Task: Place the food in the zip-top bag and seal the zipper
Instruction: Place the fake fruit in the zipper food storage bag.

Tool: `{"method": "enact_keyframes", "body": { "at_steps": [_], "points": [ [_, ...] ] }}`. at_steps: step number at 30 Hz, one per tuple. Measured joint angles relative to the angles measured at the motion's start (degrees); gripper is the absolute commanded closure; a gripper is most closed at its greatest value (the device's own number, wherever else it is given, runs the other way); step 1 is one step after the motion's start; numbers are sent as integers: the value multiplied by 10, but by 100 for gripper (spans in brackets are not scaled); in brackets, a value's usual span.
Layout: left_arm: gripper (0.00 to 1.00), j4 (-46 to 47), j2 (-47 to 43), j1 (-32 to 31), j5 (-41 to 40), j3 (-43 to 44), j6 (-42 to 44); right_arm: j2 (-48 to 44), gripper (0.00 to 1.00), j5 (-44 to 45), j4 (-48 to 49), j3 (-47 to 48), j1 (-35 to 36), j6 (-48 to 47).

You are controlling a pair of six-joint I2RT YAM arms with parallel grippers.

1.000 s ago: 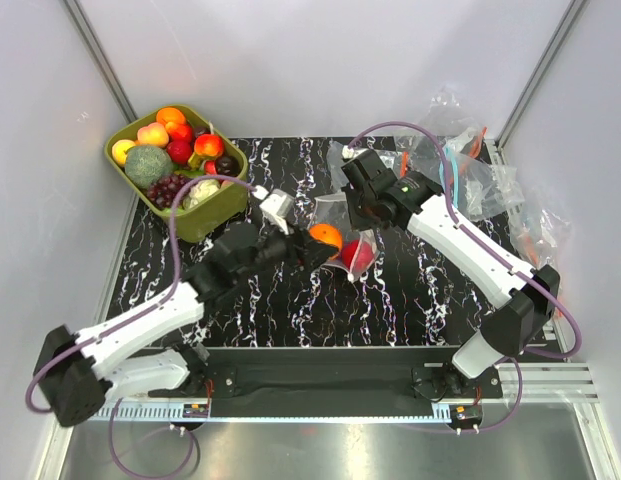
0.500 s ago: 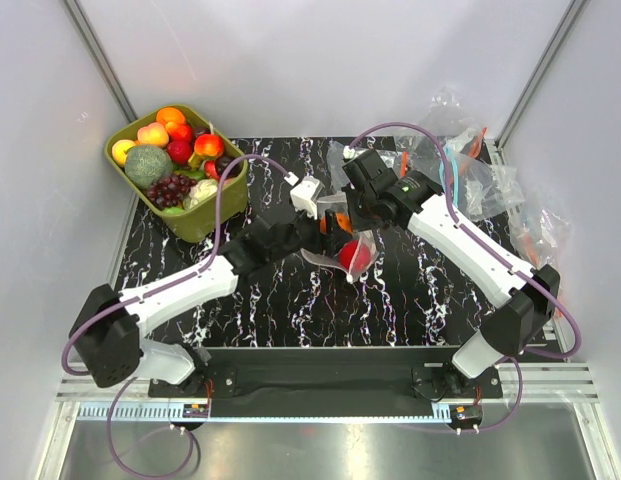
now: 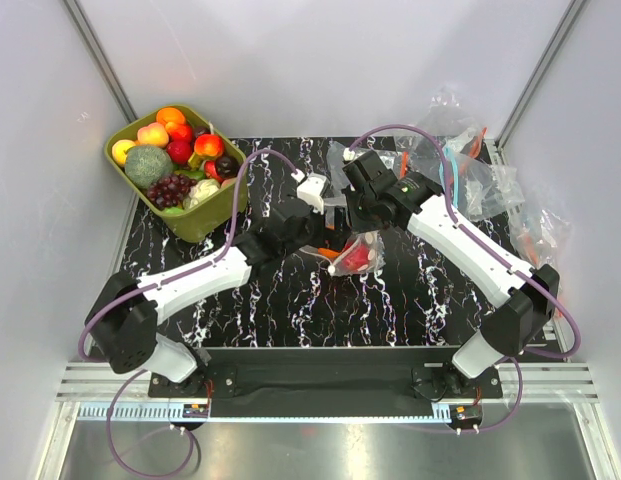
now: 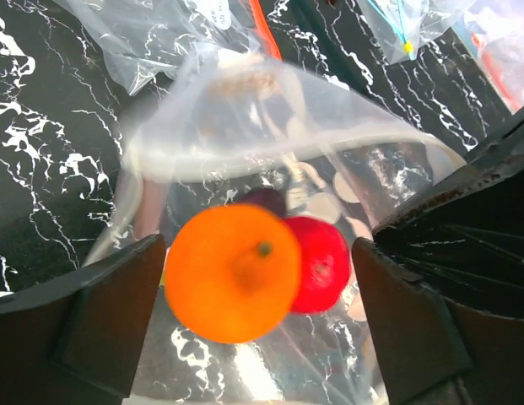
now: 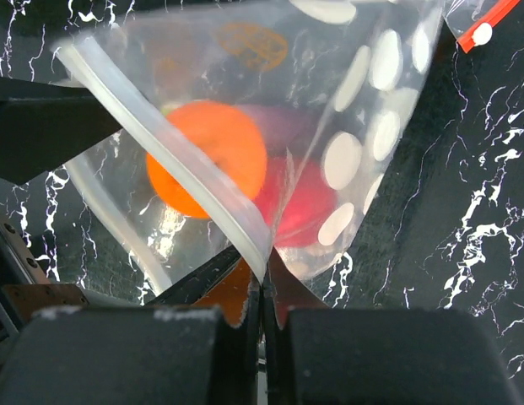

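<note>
Orange fruit (image 4: pixel 232 272) in bag (image 5: pixel 375 114): wrist views

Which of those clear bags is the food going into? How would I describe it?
In the middle of the black marbled table, the right gripper pinches the zip-top bag by its edge. Unlike the plain bags heaped far right, it has white dots and holds an orange fruit and a red fruit.
</note>
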Motion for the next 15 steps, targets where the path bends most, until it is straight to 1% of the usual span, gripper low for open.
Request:
{"method": "enact_keyframes", "body": {
  "at_steps": [7, 15],
  "points": [
    [1, -29, -24, 0, 1, 2, 6, 0, 100, 2, 0, 0, 0, 0],
    [1, -90, -136, 7, -1, 2, 17, -6, 100, 4, -1, -5, 0, 0]
  ]
}}
